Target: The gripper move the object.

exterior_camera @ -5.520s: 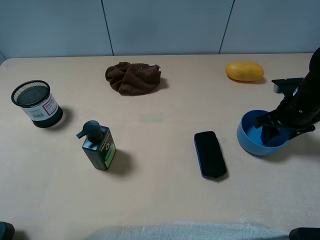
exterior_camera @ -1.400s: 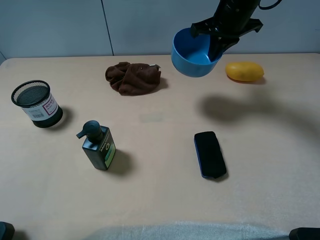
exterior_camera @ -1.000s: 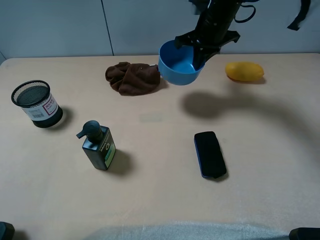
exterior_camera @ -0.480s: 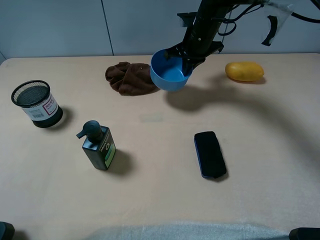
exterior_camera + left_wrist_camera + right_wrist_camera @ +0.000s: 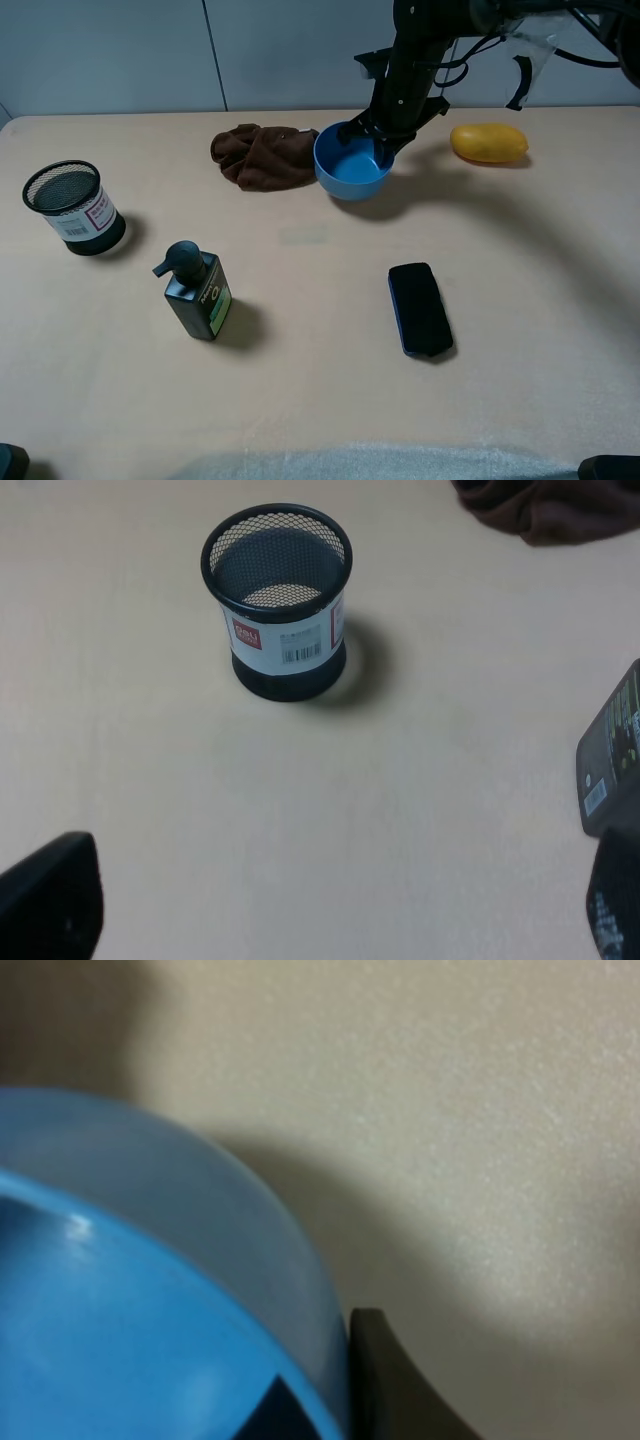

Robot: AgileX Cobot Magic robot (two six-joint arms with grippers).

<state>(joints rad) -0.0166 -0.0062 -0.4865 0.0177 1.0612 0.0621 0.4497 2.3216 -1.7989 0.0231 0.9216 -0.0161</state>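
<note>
Blue bowl just beside the brown cloth, on or barely above the counter; right end effector clamped on its rim.

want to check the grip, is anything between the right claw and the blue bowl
Nothing visible does. The right claw grips the blue bowl by its rim, with a finger pressed against the outer wall with no gap. The brown cloth lies close beside the bowl, on the side away from the claw.
</note>
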